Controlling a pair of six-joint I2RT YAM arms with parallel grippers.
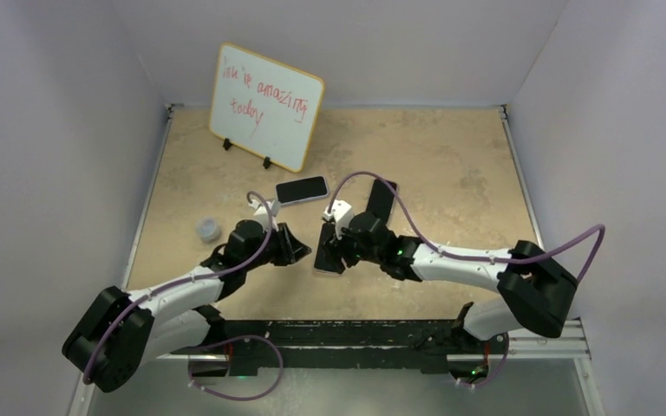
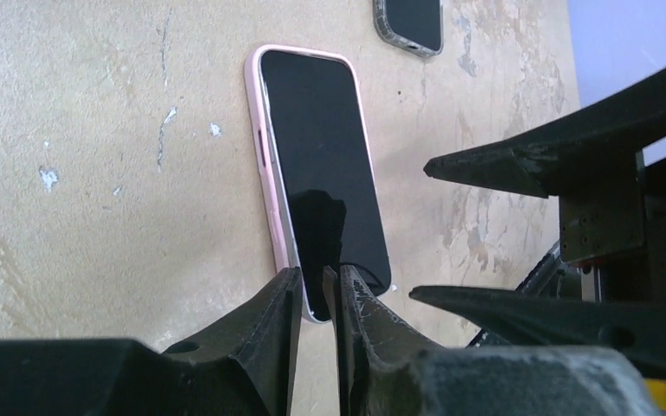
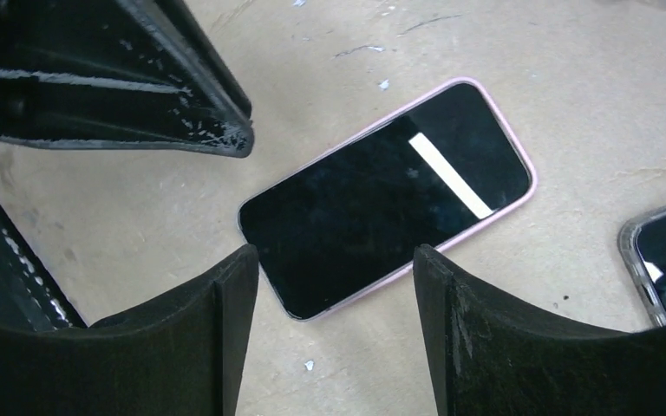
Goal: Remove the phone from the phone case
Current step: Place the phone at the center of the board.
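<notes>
1. Table [image 1: 451, 156]: tan, mottled top, walled in by pale panels on three sides.

2. Whiteboard [image 1: 265, 106]: yellow-framed, propped on small black feet at the far left of the table, with red handwriting on its face.

3. Right gripper [image 3: 334, 256]: spread wide. Its two black fingers [image 3: 225, 338] stand either side of the near end of the phone and apart from its edges.

4. Left gripper [image 2: 318, 273]: drawn in to a narrow gap. The near corner of the phone case shows inside that gap. Whether the fingers [image 2: 282, 303] press on the case cannot be told.

5. Phone [image 3: 381, 199]: black screen up, lying flat on the table between the two grippers, near the middle of the near half. It sits fully inside its case.

6. Phone case [image 2: 264, 130]: pale pink. It shows as a thin rim all round the phone.

7. Second phone [image 1: 301, 189]: pale-rimmed, flat on the table beyond the left gripper.

8. Third phone [image 1: 381, 198]: dark, flat on the table beyond the right gripper.

9. Small grey cup [image 1: 209, 229]: on the table to the left of the left gripper, apart from everything else.
</notes>
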